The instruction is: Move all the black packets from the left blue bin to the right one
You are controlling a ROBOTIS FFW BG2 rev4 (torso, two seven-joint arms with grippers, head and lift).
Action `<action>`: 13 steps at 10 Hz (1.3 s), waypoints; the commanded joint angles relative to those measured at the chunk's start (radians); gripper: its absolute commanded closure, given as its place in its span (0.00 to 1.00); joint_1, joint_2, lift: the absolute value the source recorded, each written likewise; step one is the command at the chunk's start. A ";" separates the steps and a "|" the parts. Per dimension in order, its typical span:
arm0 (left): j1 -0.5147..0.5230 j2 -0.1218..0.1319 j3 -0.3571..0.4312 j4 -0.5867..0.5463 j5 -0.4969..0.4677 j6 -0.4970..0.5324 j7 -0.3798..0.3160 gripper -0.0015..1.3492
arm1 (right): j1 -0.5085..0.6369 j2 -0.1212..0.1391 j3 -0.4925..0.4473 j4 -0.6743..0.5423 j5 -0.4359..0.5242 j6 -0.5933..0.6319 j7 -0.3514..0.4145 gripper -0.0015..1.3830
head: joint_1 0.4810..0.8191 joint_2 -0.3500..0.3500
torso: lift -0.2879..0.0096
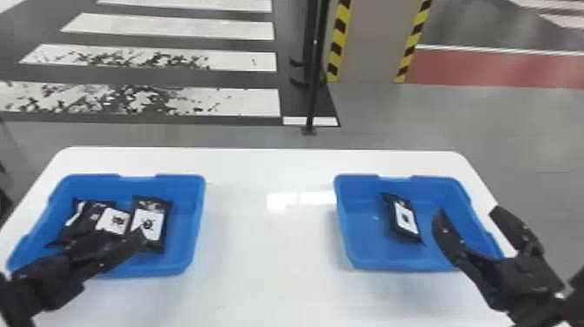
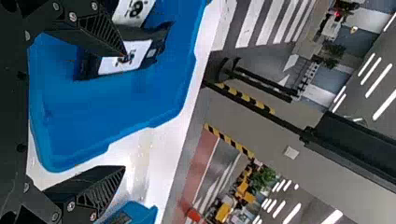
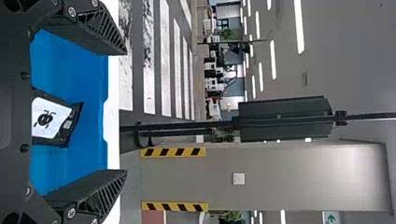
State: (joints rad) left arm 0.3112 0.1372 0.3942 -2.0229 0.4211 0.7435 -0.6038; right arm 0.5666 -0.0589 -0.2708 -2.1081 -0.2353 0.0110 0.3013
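Note:
My left gripper is over the near part of the left blue bin, its fingers spread. Black packets with white labels lie in there: one packet towards the right, another beside it, with more black wrapping at its left, partly hidden by the gripper. In the left wrist view the gripper is open, one finger in front of a packet. The right blue bin holds a single packet. Open too, my right gripper is above that bin's right side; its wrist view shows the gripper and the packet.
Both bins stand on a white table, with a wide stretch of tabletop between them. Beyond the table's far edge are a thin black post and a grey pillar with yellow-black striped edges.

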 commanded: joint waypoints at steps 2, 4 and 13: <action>-0.108 0.021 -0.009 0.058 -0.100 0.069 0.025 0.14 | 0.086 0.001 0.065 -0.043 -0.044 -0.006 0.001 0.09 | 0.63 0.51 | 0.50; -0.159 0.027 -0.027 0.100 -0.126 0.093 0.058 0.14 | 0.091 -0.021 0.115 -0.028 -0.090 0.009 0.002 0.10 | 0.63 0.57 | 0.50; -0.355 0.036 -0.115 0.299 -0.200 0.268 0.113 0.15 | 0.074 -0.039 0.121 0.018 -0.183 0.060 0.030 0.11 | 0.63 0.59 | 0.50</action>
State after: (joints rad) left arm -0.0299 0.1726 0.2804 -1.7393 0.2302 0.9940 -0.4907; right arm 0.6430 -0.0982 -0.1496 -2.0954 -0.4140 0.0711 0.3315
